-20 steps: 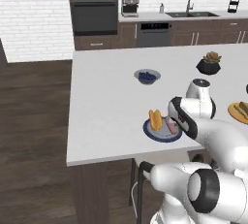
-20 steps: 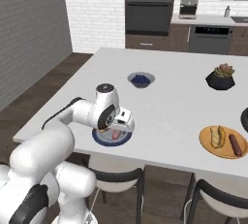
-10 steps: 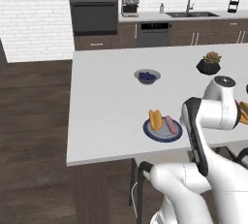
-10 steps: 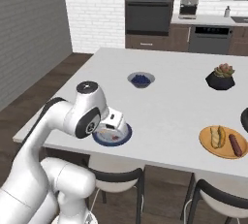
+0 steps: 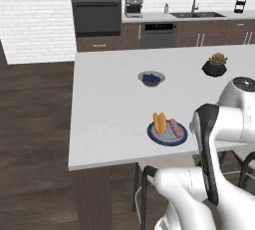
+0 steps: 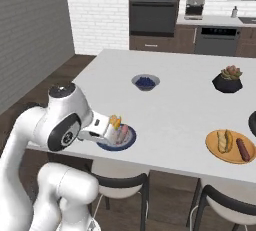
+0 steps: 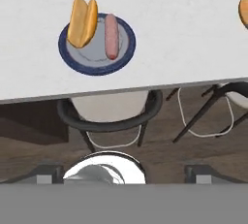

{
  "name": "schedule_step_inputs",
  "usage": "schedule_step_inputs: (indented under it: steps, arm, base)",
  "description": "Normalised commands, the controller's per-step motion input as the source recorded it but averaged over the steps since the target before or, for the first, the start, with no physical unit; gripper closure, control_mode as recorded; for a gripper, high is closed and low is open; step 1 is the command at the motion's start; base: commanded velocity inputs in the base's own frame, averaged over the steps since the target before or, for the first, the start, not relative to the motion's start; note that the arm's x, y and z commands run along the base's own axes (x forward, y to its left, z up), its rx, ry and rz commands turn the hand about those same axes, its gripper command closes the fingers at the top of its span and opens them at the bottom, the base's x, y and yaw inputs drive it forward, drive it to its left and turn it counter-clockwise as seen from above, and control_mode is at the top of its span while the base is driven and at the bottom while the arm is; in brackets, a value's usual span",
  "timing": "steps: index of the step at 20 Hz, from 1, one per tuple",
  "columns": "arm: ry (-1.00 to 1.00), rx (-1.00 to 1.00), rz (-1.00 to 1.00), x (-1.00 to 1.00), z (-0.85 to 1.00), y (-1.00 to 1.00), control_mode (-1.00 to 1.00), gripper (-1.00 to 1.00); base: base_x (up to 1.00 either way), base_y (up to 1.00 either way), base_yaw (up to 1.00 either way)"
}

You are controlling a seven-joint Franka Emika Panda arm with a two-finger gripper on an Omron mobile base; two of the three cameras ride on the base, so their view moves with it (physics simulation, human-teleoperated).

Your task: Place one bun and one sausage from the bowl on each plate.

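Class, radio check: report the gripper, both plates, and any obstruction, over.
Gripper open, holding nothing, pulled back off the counter edge. Blue plate carries bun and sausage; orange plate loaded too. Nothing in the way.

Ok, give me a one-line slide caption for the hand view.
Bun and sausage side by side on the blue plate near the counter's edge.

Counter (image 5: 109,104): I saw a white island top.
Near edge: a blue plate (image 5: 167,134) sat there.
Middle: I noted a small bowl of blueberries (image 5: 151,78).
Far side: a plant pot (image 5: 214,65).
Right: I saw an orange plate (image 6: 231,146).
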Motion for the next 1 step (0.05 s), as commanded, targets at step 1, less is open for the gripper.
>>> schedule_step_inputs:
  steps: [1]
  arm:
    - [0.0,-0.02,0.0,-0.07,0.41,0.47,-1.0,-1.0]
  base:
    - [0.0,0.0,0.0]
